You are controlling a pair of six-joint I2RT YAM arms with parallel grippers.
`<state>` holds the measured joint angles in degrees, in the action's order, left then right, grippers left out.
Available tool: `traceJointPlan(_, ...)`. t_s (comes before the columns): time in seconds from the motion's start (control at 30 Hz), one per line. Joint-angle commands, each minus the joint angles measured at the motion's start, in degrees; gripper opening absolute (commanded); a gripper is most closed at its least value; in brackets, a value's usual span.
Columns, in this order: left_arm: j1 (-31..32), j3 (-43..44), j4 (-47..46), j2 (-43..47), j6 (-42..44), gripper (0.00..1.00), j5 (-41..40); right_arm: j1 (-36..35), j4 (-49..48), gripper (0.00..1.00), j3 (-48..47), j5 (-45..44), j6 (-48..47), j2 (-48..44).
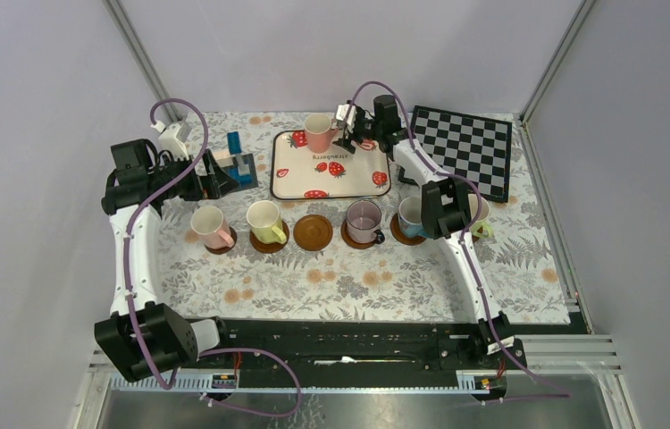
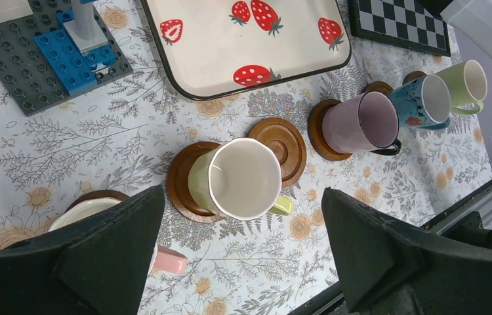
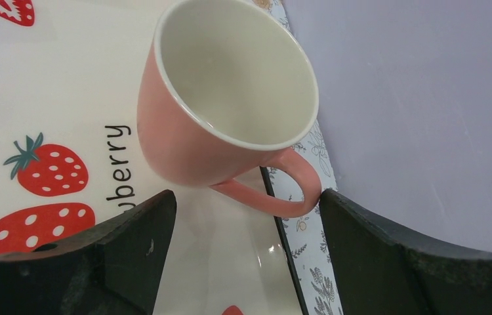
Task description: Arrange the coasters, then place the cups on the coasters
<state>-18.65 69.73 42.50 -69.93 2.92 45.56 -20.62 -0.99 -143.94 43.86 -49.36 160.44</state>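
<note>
Pink cup (image 3: 230, 98) stands upright at the far edge of the strawberry tray (image 3: 53, 85). Its handle lies between the wide-apart jaws of the right gripper (image 3: 246, 203); whether it touches a finger is unclear. One coaster (image 1: 314, 231) in the row is bare. The right arm (image 1: 443, 210) hides a small part of the green cup (image 1: 481, 214). The left gripper (image 2: 242, 193) hangs wide open near the toy-brick plate, one finger covering much of the pale pink cup (image 2: 92, 209).

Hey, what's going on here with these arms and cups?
The right end effector is open at the handle of the pink cup on the strawberry tray, not gripping yet. One coaster sits empty between the yellow-green cup and mauve cup. The left end effector hovers open near the toy-brick plate.
</note>
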Motion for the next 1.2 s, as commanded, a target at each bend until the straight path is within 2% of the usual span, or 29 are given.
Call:
traceJointPlan(0.0,0.0,0.0,-2.8,-0.2,-0.3,0.99,1.9,-0.8,0.0,0.85,-1.2,2.7,-2.0,-1.8)
traceJointPlan(0.33,0.1,0.0,-2.9,0.4,-0.3,0.99,1.7,-1.2,4.1,0.72,5.6,5.9,-2.5,-7.3)
traceJointPlan(0.53,0.0,0.1,-2.9,0.8,-0.3,0.99,1.5,-1.6,5.0,0.72,6.9,6.7,-0.9,-8.7)
traceJointPlan(0.7,0.1,0.1,-2.9,1.0,-0.3,0.99,1.3,-2.0,2.2,0.75,5.6,4.7,4.1,-7.6)
traceJointPlan(0.87,0.0,0.0,-2.9,0.8,-0.3,0.99,1.2,-3.7,3.0,0.71,6.9,2.6,2.8,-7.6)
traceJointPlan(1.03,0.1,-0.1,-2.9,1.0,-0.3,0.99,0.8,-5.0,-1.2,0.69,7.7,-0.5,6.5,-8.0)
traceJointPlan(1.17,0.0,-0.2,-2.9,1.4,-0.3,0.99,0.3,-6.0,-3.4,0.58,6.7,-5.4,11.2,-7.5)
